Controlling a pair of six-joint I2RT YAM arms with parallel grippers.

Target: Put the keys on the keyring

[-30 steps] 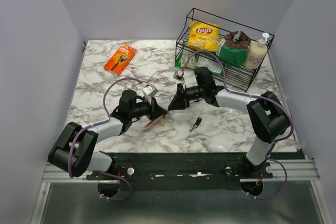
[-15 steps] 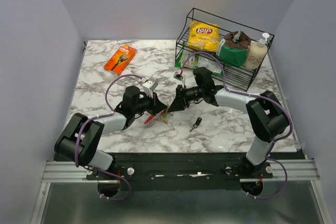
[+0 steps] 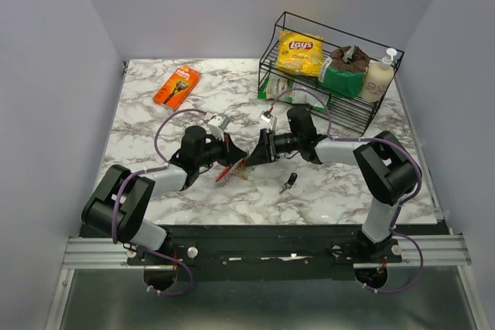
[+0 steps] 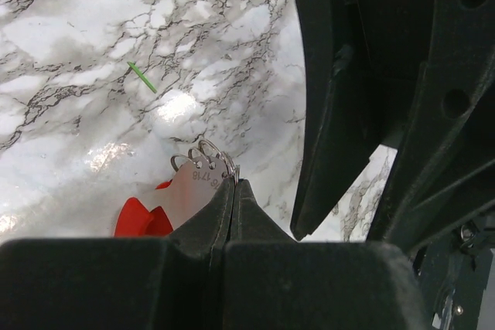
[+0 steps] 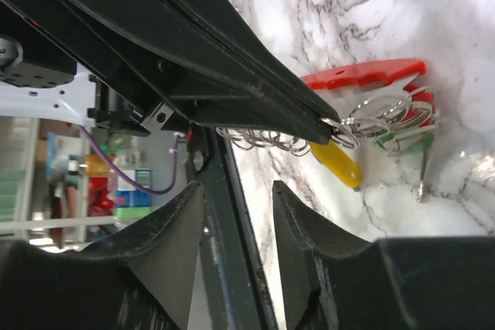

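My left gripper (image 3: 236,164) is shut on the keyring (image 5: 384,109), pinching its wire ring at the fingertips (image 4: 234,185). The keyring's red side (image 5: 362,75) and a stamped metal tag (image 4: 188,187) hang off it just above the marble. A yellow key (image 5: 337,162) and a green key (image 5: 396,141) hang from the rings. My right gripper (image 3: 252,158) faces the left one tip to tip; its fingers (image 5: 305,226) stand apart with nothing between them. A dark loose key (image 3: 289,183) lies on the table, right of both grippers.
A black wire basket (image 3: 285,15) at the back right holds a yellow Lay's bag (image 3: 300,52), a green packet (image 3: 341,79) and a pump bottle (image 3: 378,77). An orange pack (image 3: 176,86) lies at the back left.
The right gripper's jaws have opened and it has stayed about where it was. The left gripper has shifted slightly toward the back with the keyring in it.
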